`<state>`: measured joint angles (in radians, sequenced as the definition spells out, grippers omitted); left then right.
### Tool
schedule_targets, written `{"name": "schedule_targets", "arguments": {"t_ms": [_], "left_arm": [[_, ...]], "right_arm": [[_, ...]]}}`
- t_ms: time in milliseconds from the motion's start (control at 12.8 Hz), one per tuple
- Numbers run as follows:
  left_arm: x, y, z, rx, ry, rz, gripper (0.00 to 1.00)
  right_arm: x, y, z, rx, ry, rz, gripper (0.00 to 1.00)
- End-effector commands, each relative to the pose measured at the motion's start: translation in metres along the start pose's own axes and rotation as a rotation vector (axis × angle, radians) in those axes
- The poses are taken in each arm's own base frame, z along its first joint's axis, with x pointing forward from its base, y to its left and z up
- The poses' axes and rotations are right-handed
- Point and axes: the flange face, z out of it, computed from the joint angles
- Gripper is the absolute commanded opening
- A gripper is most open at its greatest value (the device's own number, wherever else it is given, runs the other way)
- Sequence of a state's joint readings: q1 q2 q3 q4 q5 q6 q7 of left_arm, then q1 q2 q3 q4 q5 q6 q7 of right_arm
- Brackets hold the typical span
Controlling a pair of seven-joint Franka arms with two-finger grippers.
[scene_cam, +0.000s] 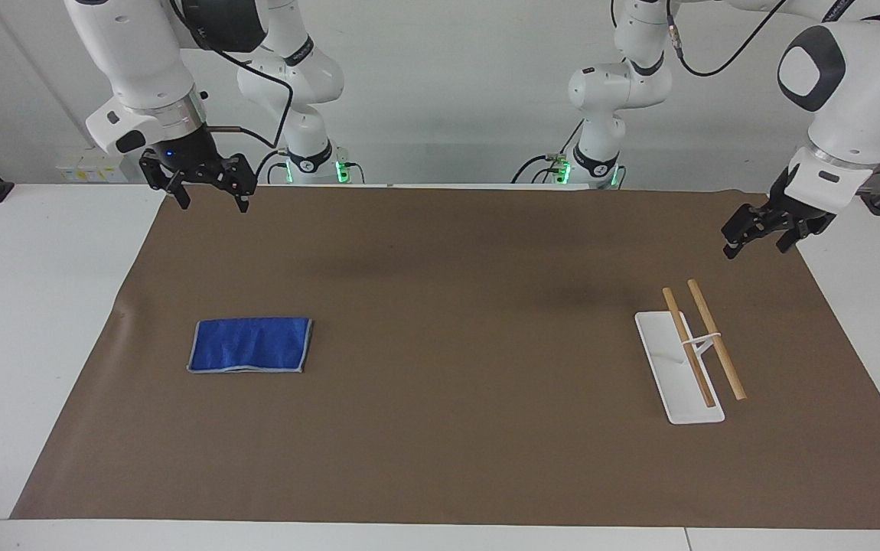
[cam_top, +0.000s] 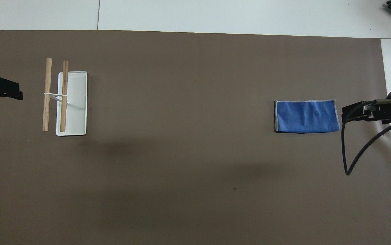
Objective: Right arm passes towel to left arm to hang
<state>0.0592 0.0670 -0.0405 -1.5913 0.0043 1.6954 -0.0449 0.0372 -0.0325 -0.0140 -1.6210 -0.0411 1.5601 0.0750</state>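
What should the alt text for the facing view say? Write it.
A folded blue towel lies flat on a brown mat, untouched, toward the right arm's end; a white rack with two wooden rods sits toward the left arm's. The right gripper and left gripper hang open, raised.

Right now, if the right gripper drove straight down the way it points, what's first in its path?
Probably the blue towel: the right gripper points down from high above it. Depth is uncertain.

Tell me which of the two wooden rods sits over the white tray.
The darker, shorter-looking rod, the one nearer the towel. It runs above the white tray; the paler rod hangs outside the tray's edge, over the brown mat.
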Motion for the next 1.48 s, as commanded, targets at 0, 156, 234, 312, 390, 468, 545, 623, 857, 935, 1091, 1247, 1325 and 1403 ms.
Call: {"name": "schedule_targets", "arguments": {"t_ms": [0, 156, 234, 312, 390, 468, 545, 623, 857, 935, 1091, 1247, 1325, 1403], "left_arm": [[-0.0071, -0.0013, -0.0014, -0.013, 0.008, -0.012, 1.00], [-0.0071, -0.0013, -0.0014, -0.013, 0.008, -0.012, 1.00], [-0.0073, -0.0013, -0.0012, -0.013, 0.007, -0.012, 1.00], [-0.0073, -0.0013, -0.0012, -0.013, 0.007, -0.012, 1.00], [-0.0071, -0.0013, -0.0014, -0.013, 0.008, -0.012, 1.00], [-0.0073, -0.0013, -0.0012, -0.013, 0.007, -0.012, 1.00], [-0.0071, -0.0013, -0.0014, -0.013, 0.008, -0.012, 1.00], [-0.0073, -0.0013, -0.0012, -0.013, 0.007, -0.012, 1.00], [-0.0073, -0.0013, -0.0012, -0.013, 0.007, -0.012, 1.00], [-0.0071, -0.0013, -0.0014, -0.013, 0.008, -0.012, 1.00], [-0.0073, -0.0013, -0.0012, -0.013, 0.007, -0.012, 1.00], [-0.0073, -0.0013, -0.0012, -0.013, 0.007, -0.012, 1.00], [-0.0073, -0.0013, -0.0012, -0.013, 0.007, -0.012, 1.00], [-0.0073, -0.0013, -0.0012, -0.013, 0.007, -0.012, 1.00]], "right_arm": [[-0.0030, 0.0027, 0.0004, 0.003, 0.014, -0.001, 1.00], [-0.0031, 0.0019, 0.0004, 0.003, 0.014, -0.004, 1.00], [-0.0030, 0.0027, -0.0003, 0.003, 0.016, -0.003, 1.00], [-0.0030, 0.0027, -0.0003, 0.003, 0.016, -0.003, 1.00], [-0.0031, 0.0011, -0.0004, 0.003, 0.016, -0.004, 1.00], [-0.0033, 0.0003, -0.0003, 0.003, 0.014, -0.006, 1.00], [-0.0031, 0.0002, -0.0004, 0.003, 0.016, -0.004, 1.00], [-0.0034, -0.0006, -0.0003, 0.003, 0.015, -0.006, 1.00], [-0.0034, -0.0014, -0.0003, 0.002, 0.015, -0.007, 1.00], [-0.0036, -0.0014, -0.0002, 0.002, 0.013, -0.007, 1.00], [-0.0036, 0.0003, 0.0000, 0.002, 0.011, -0.008, 1.00], [-0.0051, 0.0021, 0.0002, 0.002, 0.002, -0.007, 1.00], [-0.0045, 0.0028, 0.0004, 0.002, 0.007, -0.006, 1.00], [-0.0032, 0.0026, -0.0007, 0.004, 0.019, -0.004, 1.00]]}}
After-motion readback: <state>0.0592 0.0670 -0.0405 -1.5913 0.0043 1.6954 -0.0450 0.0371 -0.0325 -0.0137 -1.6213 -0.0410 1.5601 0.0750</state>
